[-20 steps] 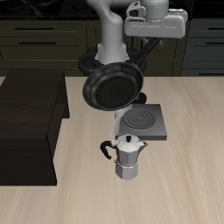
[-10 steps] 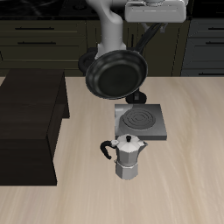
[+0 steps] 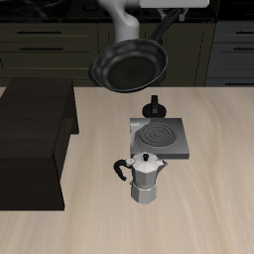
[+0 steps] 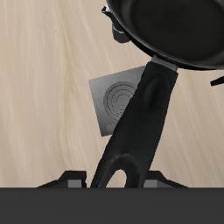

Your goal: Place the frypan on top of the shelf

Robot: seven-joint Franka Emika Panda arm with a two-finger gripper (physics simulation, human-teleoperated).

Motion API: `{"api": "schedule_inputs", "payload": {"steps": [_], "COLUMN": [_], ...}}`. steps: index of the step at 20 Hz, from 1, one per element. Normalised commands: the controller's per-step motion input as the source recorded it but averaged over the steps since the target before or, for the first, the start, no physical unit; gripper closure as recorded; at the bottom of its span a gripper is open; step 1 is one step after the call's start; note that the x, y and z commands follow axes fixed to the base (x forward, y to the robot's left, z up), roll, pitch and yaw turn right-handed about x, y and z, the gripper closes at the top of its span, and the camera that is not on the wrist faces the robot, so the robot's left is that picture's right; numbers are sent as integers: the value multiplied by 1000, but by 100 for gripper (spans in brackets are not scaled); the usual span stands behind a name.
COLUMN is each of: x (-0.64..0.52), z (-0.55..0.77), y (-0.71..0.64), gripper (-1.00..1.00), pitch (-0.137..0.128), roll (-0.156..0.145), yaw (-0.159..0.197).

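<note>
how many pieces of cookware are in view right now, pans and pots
2. The frypan hangs in the air above the table, held by its handle; the tool itself is partly in view. The moka pot stands on the table beside the burner plate.

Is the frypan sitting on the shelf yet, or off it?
Off it. The frypan hangs tilted in the air above the table, held by its handle; the shelf top is bare.

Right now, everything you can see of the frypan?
The frypan is a round, shallow black pan with a faint sheen, like coated metal, and a long straight black handle. It looks empty. It hangs tilted in the air above the table, clear of the burner plate, not yet over the shelf. The handle runs toward the wrist camera; the fingers' contact is not visible.
</note>
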Motion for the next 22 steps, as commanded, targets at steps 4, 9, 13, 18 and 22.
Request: {"api": "schedule_inputs", "payload": {"steps": [4, 9, 13, 18, 22], "x": [92, 51, -23, -89, 9], "z": [327, 173, 200, 247, 221], "y": [-206, -105, -26, -43, -130], "gripper": [100, 100, 100, 100, 100], "pitch": [-58, -31, -34, -41, -47], "roll": [-63, -42, -22, -20, -38], "yaw": [19, 24, 13, 13, 30]}}
